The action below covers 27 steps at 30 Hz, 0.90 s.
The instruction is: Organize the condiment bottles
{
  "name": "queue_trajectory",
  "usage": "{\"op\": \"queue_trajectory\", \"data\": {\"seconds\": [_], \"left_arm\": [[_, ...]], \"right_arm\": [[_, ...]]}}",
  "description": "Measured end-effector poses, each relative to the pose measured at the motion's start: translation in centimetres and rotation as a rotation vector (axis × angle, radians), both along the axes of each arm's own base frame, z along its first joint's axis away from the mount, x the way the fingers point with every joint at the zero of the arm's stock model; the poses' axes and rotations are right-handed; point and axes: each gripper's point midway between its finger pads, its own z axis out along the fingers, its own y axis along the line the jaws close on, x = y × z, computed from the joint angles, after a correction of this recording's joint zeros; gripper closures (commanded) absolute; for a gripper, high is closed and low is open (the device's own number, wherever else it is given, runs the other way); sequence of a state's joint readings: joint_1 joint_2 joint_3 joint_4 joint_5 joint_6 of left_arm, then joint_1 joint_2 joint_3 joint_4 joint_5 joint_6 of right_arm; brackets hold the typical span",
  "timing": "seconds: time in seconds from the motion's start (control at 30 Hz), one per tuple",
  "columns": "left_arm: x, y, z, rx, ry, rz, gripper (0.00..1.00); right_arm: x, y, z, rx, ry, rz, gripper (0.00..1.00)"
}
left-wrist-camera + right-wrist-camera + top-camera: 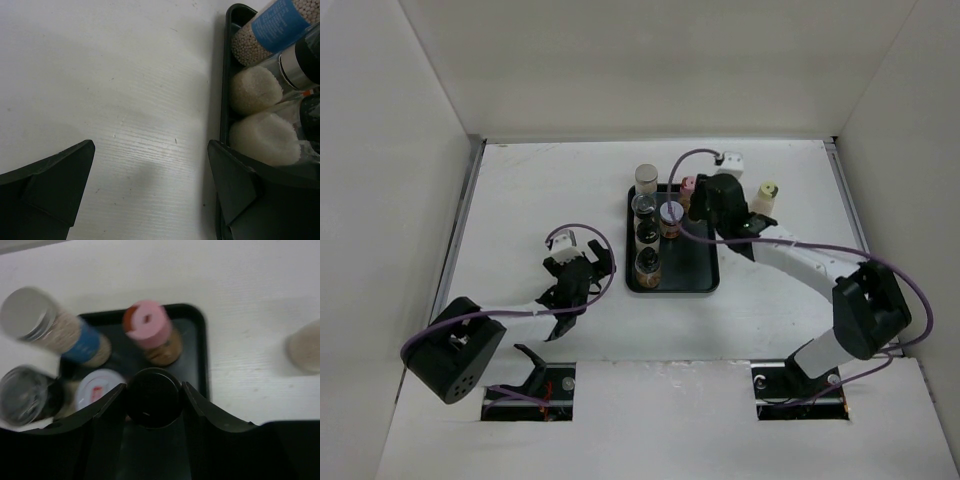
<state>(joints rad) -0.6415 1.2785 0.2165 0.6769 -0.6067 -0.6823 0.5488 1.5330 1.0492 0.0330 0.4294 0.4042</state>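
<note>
Your right gripper (152, 390) clamps the small black-capped bottle (152, 401); lower it upright, clear of the pink-capped brown bottle (150, 330) at 12 o'clock. Your left gripper (151, 150) is spread wide.

The black-capped bottle (152, 396) shows only its cap — body hidden — and the pale jar (305, 346) is blurred, edge-cropped.

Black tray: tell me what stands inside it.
Visible: grey-capped jar, pink-capped bottle, purple-white-capped bottle, and three dark-capped bottles along the edge nearer the left arm. The right tool is shut on a black-capped bottle over the tray; its base is covered.
</note>
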Motion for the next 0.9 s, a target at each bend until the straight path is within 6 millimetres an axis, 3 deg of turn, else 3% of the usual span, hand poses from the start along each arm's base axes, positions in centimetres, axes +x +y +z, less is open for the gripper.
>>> {"op": "queue_trajectory", "data": {"seconds": [0.13, 0.37, 0.5, 0.63, 0.9], "left_arm": [[0.0, -0.2, 0.2, -0.016, -0.002, -0.006, 0.0], [0.1, -0.1, 0.5, -0.036, -0.008, -0.002, 0.0], [0.1, -0.3, 0.4, -0.04, -0.006, -0.009, 0.0], [0.1, -0.4, 0.4, -0.044, -0.004, -0.015, 0.0], [0.1, -0.5, 0.4, -0.045, -0.002, -0.02, 0.0]], "right_arm": [[-3.3, 4.5, -1.7, 0.001, 0.032, 0.114, 0.61], [-5.6, 7.9, -5.1, -0.025, 0.088, 0.189, 0.61], [-6.0, 8.5, -5.9, -0.04, 0.1, 0.196, 0.59], [-6.1, 8.9, -6.2, -0.034, 0.099, 0.191, 0.41], [-6.8, 8.2, -6.0, -0.028, 0.101, 0.171, 0.21]]}}
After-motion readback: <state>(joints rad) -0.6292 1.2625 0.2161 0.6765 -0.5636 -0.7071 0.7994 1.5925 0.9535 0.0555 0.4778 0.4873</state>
